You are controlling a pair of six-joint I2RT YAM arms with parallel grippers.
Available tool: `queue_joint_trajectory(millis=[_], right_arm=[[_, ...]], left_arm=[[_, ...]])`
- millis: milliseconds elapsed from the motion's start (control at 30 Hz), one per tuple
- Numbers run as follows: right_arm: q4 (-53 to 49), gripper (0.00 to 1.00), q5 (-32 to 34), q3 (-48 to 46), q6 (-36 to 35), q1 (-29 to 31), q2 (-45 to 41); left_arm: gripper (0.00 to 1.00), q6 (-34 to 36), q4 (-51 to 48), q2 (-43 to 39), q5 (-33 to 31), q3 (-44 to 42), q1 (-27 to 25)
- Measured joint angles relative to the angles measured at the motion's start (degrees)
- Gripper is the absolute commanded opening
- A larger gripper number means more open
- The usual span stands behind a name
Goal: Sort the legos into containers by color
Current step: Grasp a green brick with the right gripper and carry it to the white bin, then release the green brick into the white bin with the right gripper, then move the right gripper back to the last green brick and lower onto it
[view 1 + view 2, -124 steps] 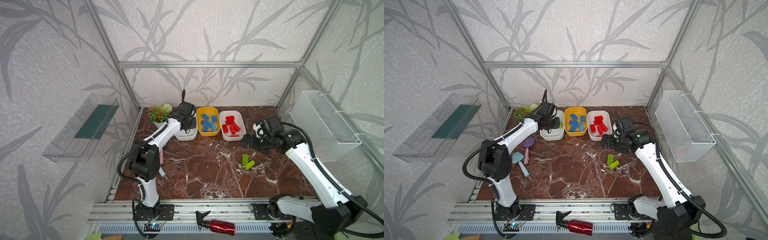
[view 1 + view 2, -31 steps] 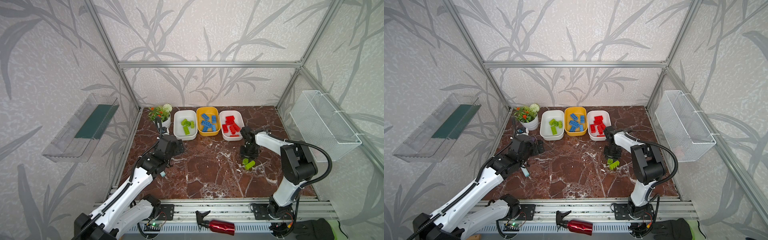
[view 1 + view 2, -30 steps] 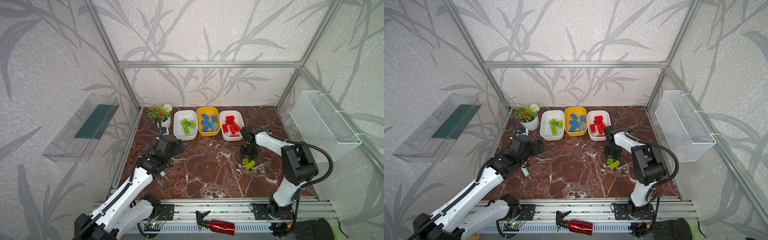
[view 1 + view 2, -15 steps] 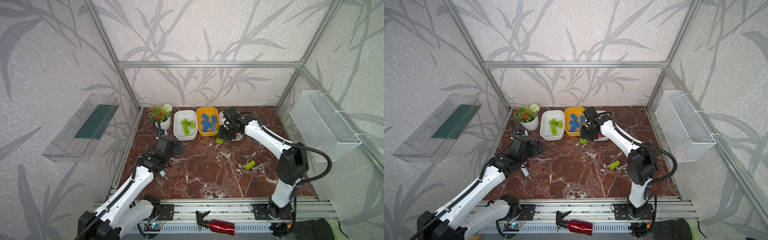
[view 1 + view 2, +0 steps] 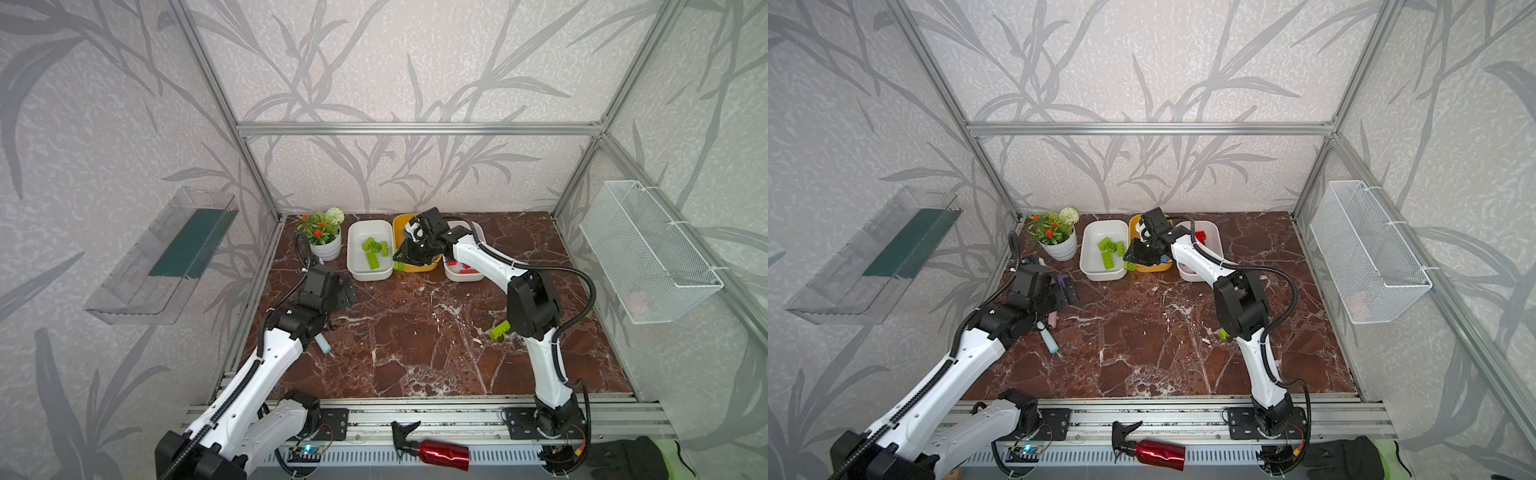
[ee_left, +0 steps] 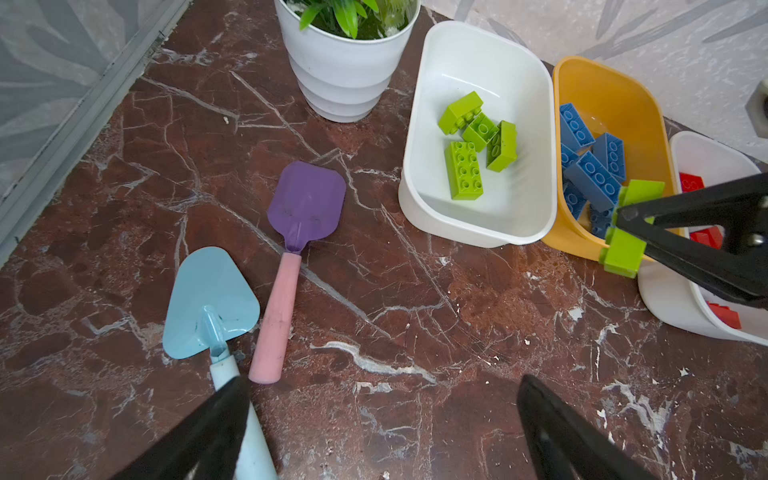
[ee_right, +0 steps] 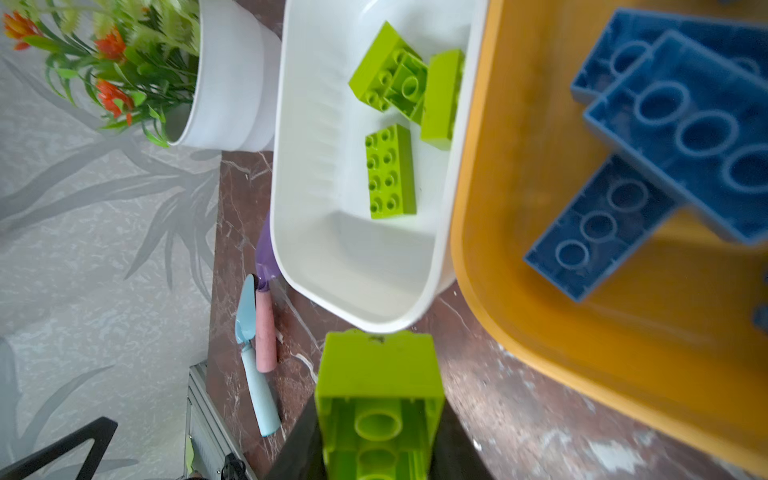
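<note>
Right end effector (image 5: 400,262) clamped — left end effector (image 5: 346,292) spread

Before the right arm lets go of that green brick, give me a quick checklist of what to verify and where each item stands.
1. Grip: right gripper shut on the green brick: ok.
2. Brick above the white tub that holds the greens: not ok; it hangs just outside that tub's front end, beside the yellow tub.
3. Room in that tub: ok; its back part is bare.
4. Colours unmixed there: ok; only green bricks inside.
5. Left gripper out of the way: ok; open, apart from the tubs.
6. Nothing left to sort: not ok; one loose green brick lies on the table.
</note>
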Motion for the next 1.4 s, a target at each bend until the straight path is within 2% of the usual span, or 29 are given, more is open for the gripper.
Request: queue_joint_trajectory(millis=[300, 433, 467, 533, 567, 633, 733, 967, 1100, 1167, 1267, 1400], right_arm=[[1.1, 0.22, 0.5, 15.7, -3.5, 1.6, 10.3], [-1.1, 0.27, 2.3, 26.3, -5.6, 2.6, 16.7], [-2.1, 0.36, 2.5, 29.8, -6.1, 2.9, 18.8], [-4.3, 0.67, 2.9, 37.1, -6.4, 3.2, 23.1], [-5.6, 0.76, 2.8, 40.9, -6.8, 3.4, 25.4], [-7.3, 0.84, 2.6, 45.5, -7.6, 3.8, 28.1], [-8.8, 0.92, 2.0, 46.6, -9.3, 4.5, 28.7], [-9.5, 0.94, 4.7, 39.1, -13.1, 5.3, 19.8], [-15.1, 0.90, 10.8, 38.2, -15.4, 5.4, 11.5], [-18.1, 0.88, 15.0, 34.6, -15.7, 5.1, 5.7], [-20.1, 0.86, 21.1, 20.7, -15.0, 4.3, -6.1], [-18.1, 0.86, 26.9, -7.4, -10.8, 2.1, -23.1]], left_arm=[[0.99, 0.5, -4.1, -3.4, -0.3, 0.2, 1.0], [0.99, 1.0, -4.7, -3.2, -0.3, 0.7, 1.5], [0.99, 1.1, -4.8, -3.1, -0.3, 1.1, 1.6], [0.99, 1.4, -4.8, -3.1, -0.3, 1.6, 1.8], [0.99, 1.4, -4.7, -3.1, -0.3, 1.7, 1.9], [0.99, 1.4, -4.7, -3.2, -0.3, 1.8, 2.1], [0.99, 1.4, -4.7, -3.3, -0.3, 1.8, 2.4], [0.99, 1.0, -2.8, -4.0, -0.2, 1.0, 2.8], [0.99, 0.8, 0.1, -4.1, 1.0, -0.9, 2.8], [0.99, 1.1, 1.7, -3.8, 2.9, -1.9, 2.8], [0.99, 1.8, 4.4, -1.9, 7.2, -2.0, 2.7], [0.99, 2.3, 7.9, 2.1, 11.3, -2.0, 1.0]])
